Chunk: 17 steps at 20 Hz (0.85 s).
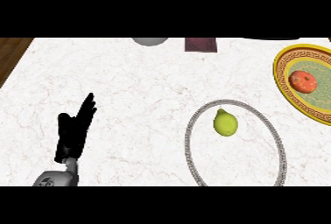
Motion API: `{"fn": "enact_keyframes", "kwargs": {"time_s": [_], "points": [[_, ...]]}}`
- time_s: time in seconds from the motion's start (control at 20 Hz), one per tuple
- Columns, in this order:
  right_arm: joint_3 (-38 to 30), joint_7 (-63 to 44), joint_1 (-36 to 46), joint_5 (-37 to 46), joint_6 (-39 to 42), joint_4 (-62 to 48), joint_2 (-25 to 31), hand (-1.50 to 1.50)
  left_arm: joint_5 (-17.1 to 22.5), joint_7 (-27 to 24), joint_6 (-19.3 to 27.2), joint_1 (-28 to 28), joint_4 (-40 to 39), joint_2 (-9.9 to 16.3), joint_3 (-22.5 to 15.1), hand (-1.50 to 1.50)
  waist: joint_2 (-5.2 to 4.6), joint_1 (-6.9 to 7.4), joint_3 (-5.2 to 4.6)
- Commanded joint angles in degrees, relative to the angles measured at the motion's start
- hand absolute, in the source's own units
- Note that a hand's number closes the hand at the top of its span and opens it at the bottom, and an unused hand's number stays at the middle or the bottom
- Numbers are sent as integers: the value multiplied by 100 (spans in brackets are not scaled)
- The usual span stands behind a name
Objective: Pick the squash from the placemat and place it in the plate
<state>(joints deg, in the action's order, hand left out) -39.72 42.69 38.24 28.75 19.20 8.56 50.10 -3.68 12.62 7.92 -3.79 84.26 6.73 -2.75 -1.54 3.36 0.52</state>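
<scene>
- The yellow-green squash (226,122) lies on the round placemat (192,144) with the grey rim, in its upper part.
- The yellow plate (282,78) is up and to the right of the placemat, and a red fruit (303,81) sits in it.
- The left hand (73,129) is far to the left of the placemat, fingers straight, holding nothing.

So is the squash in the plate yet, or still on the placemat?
Still on the placemat: the yellow-green squash lies inside its grey rim. The yellow plate holds only a red-orange fruit.
</scene>
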Motion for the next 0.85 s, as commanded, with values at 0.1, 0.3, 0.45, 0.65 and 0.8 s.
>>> {"fn": "enact_keyframes", "kwargs": {"time_s": [0.1,0.3,0.45,0.65,0.8], "points": [[-147,143,-199,-128,2,-68,95,-150,-92,56,67,-88,31,-72,-79,0,-10,-4,9],[-216,-16,-231,-168,-510,-64,-10,-150,-75,-73,80,-104,-132,-101,-24,0,-23,15,5],[-342,27,-319,-280,-478,-77,128,-150,-39,75,21,-112,86,-48,-35,0,-27,42,21],[-274,-86,-357,-208,-444,-92,185,-150,-44,15,18,-208,-130,-12,47,0,-33,23,16],[-251,-115,-364,-172,-630,-44,196,-150,-64,-150,-30,-71,-172,-43,-24,0,-36,45,13]]}}
